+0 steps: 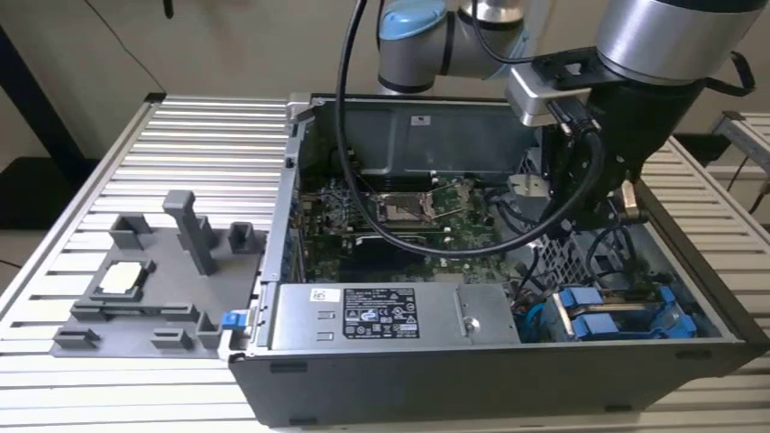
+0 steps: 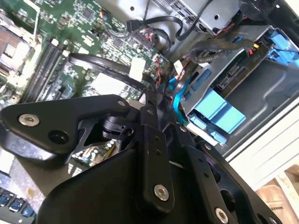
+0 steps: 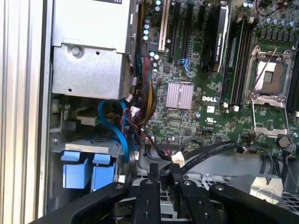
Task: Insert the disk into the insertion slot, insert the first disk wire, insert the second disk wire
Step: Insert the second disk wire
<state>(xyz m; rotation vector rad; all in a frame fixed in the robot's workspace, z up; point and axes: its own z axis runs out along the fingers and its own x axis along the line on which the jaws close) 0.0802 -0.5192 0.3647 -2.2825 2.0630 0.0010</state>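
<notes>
Open computer case [image 1: 506,361] resting on the slatted bench [image 1: 193,135]. The disk [image 1: 619,316], in its blue carrier, is sitting in the insertion slot [image 2: 261,88] at the case's corner on the exterior view's right. The tool [image 3: 161,175] is hovering over the motherboard [image 3: 196,93] near a black cable [image 3: 205,151]; whether it is clenched cannot be told

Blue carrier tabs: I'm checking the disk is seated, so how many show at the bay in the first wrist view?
2. The blue tabs sit side by side at the bay end: one nearer the case wall, the other toward the motherboard. More may be hidden.
</notes>
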